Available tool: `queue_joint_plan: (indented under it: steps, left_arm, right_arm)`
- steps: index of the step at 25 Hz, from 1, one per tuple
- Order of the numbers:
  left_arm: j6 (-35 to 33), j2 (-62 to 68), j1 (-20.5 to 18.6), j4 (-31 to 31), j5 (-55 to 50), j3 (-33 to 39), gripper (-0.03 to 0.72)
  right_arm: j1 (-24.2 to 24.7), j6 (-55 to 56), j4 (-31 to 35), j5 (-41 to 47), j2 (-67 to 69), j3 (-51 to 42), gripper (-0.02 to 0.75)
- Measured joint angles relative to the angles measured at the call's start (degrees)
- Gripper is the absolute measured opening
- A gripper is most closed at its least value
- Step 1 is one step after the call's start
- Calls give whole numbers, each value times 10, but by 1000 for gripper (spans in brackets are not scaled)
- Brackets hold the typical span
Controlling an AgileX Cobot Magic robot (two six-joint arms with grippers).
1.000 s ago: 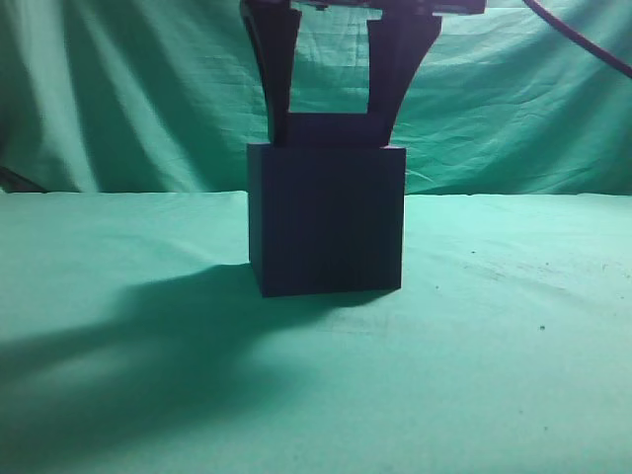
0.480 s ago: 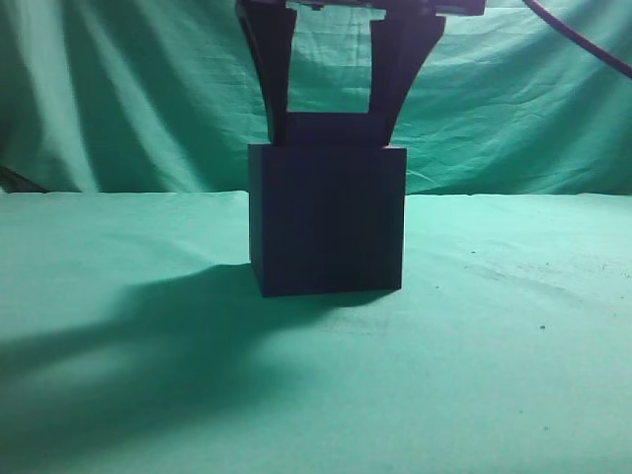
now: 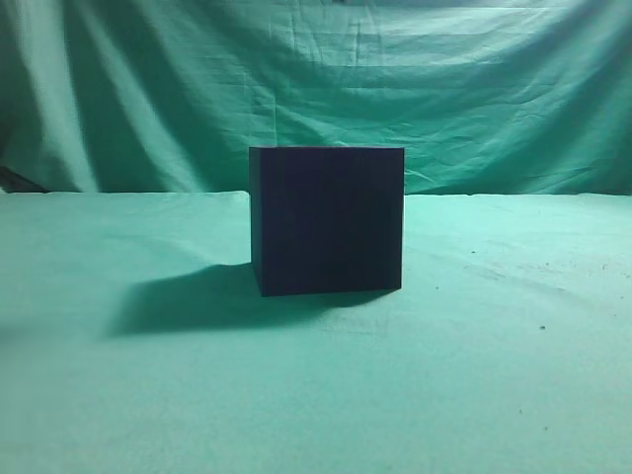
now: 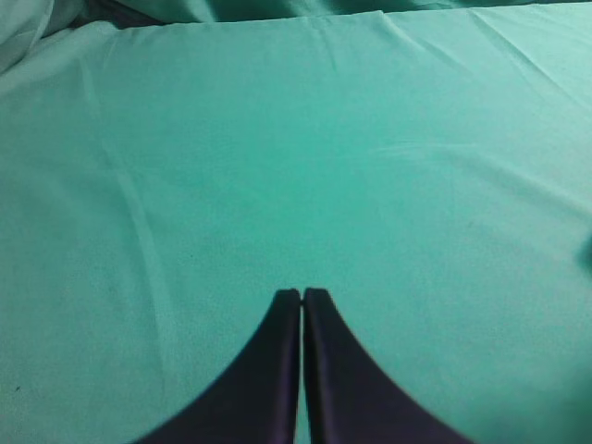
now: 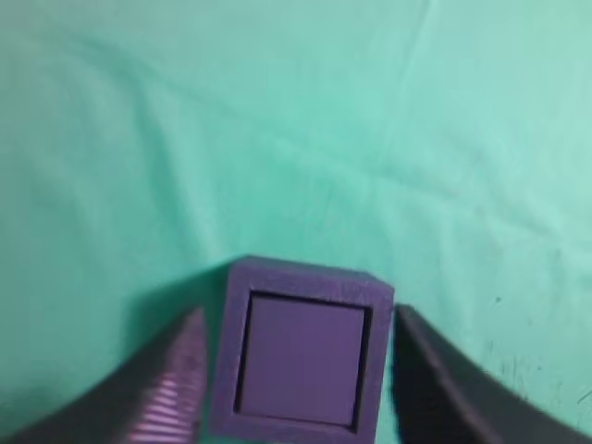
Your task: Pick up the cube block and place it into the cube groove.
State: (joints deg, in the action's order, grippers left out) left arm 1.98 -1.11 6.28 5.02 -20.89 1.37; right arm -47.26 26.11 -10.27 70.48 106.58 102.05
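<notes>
The cube groove (image 3: 326, 219), a near-black box, stands on the green cloth in the middle of the exterior view. No gripper shows in that view. In the right wrist view the box's rim (image 5: 305, 275) frames the cube block (image 5: 301, 356), whose violet top face sits inside the opening with a thin dark gap around it. My right gripper (image 5: 298, 319) is open above the box, one finger (image 5: 171, 370) on each side, touching nothing. My left gripper (image 4: 302, 294) is shut and empty over bare cloth.
Green cloth (image 3: 494, 346) covers the table and hangs as a backdrop (image 3: 148, 89) behind. The box casts a shadow to its left. A few small dark specks lie on the cloth at the right.
The right gripper has let go of the cube block and risen out of the exterior view. The block no longer sticks up above the box's top edge.
</notes>
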Motion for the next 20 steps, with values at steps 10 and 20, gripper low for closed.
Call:
queue_joint_plan:
  steps: [10,20]
  left_arm:
    - [0,0,0,0,0,0,0]
    - [0,0,0,0,0,0,0]
  right_arm:
    - [0,-39,5,13,-142,13,0]
    - [0,-82,15,21,-406,-149,0]
